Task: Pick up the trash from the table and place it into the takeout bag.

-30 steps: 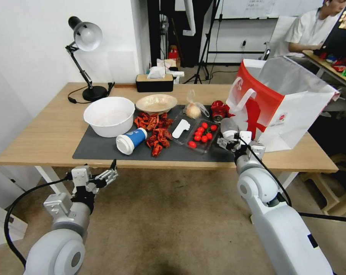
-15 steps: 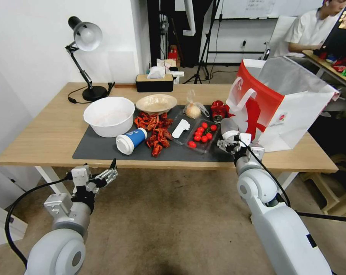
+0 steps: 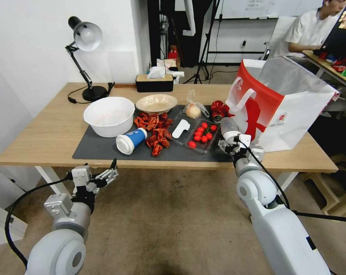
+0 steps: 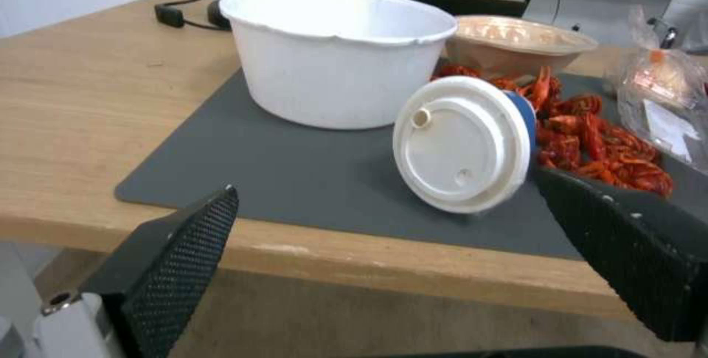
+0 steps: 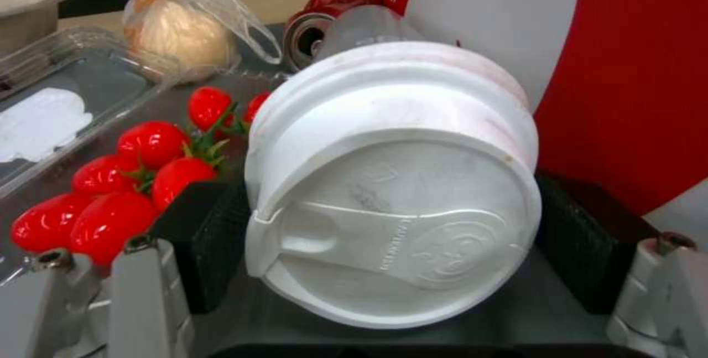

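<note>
Right now the right gripper (image 3: pixel 229 142) is at the near right edge of the dark grey mat (image 3: pixel 104 151), its pads either side of a white cup (image 5: pixel 395 181) lying on its side, lid end toward the wrist camera. The fingers (image 5: pixel 203 242) sit close against the cup's flanks; whether they are pressing yet I cannot tell, and the cup rests on the mat.

From the cup, the takeout bag (image 3: pixel 291 110) stands at about two o'clock, just beside it, mouth open upward. A crushed red can (image 3: pixel 218 109) lies at twelve o'clock, a tray of cherry tomatoes (image 3: pixel 202 134) at nine.

This cup looks light and thin-walled, likely plastic, so it should flex under a hard squeeze and could slip on its smooth, round side. Best taken across the body just behind the lid rim, where the wall looks stiffest.

Meanwhile the left gripper (image 3: pixel 104 176) hangs in front of the table (image 3: pixel 43 137) edge, jaws wide apart and empty, facing the blue-white lidded paper cup (image 4: pixel 464 142).
</note>
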